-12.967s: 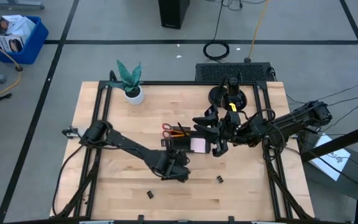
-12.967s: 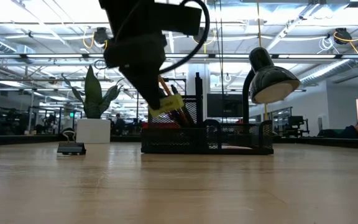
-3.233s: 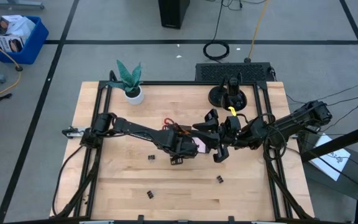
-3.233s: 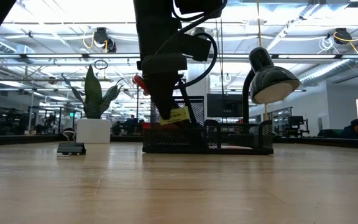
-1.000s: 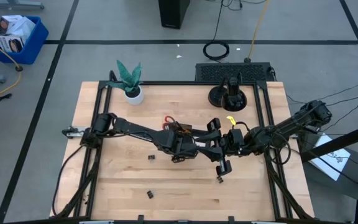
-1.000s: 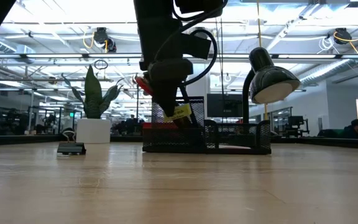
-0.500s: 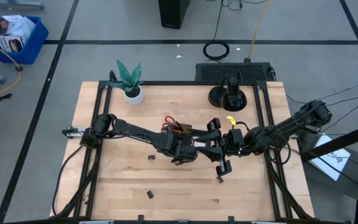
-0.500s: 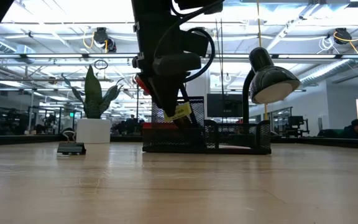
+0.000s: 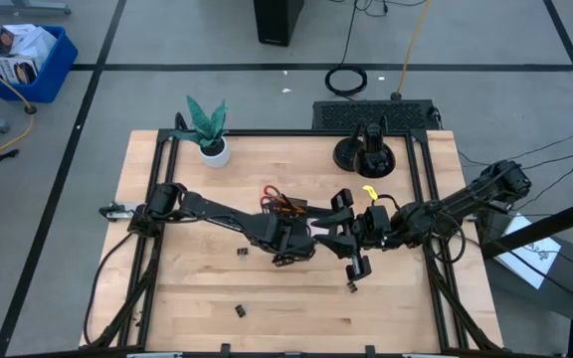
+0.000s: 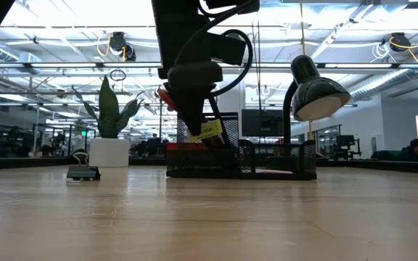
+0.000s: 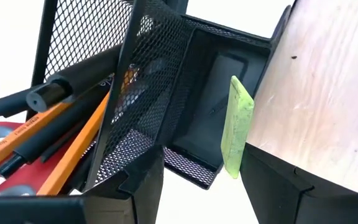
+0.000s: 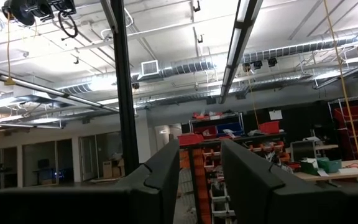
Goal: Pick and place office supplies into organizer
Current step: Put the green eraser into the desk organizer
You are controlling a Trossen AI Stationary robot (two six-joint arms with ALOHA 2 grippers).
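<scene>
The black mesh organizer (image 11: 191,106) stands at mid-table (image 10: 267,163), holding black pens (image 11: 73,93), orange pencils (image 11: 73,155) and red-handled scissors (image 9: 270,192). My left gripper (image 11: 202,158) hovers over it (image 9: 291,242), open. A thin yellow-green piece (image 11: 237,127) stands on end close against the inner side of one finger, above a low compartment (image 10: 205,131). My right gripper (image 9: 354,261) waits right of the organizer, open, with nothing between its fingers (image 12: 201,155). My left gripper has the yellow-green piece's lower end (image 11: 232,171) right beside the inner face of one finger (image 11: 272,180), while the other finger stands far off it. Whether the piece touches that finger, I cannot tell.
Small black binder clips lie loose on the wood (image 9: 242,254), (image 9: 239,310), (image 9: 349,287), the last one just near of my right gripper. A potted plant (image 9: 207,129) stands at the far left and a desk lamp (image 10: 314,90) with a round base (image 9: 366,154) at the far right.
My left gripper has turned a little at the wrist above the organizer. The yellow-green piece has stayed at the same spot by its fingertip.
</scene>
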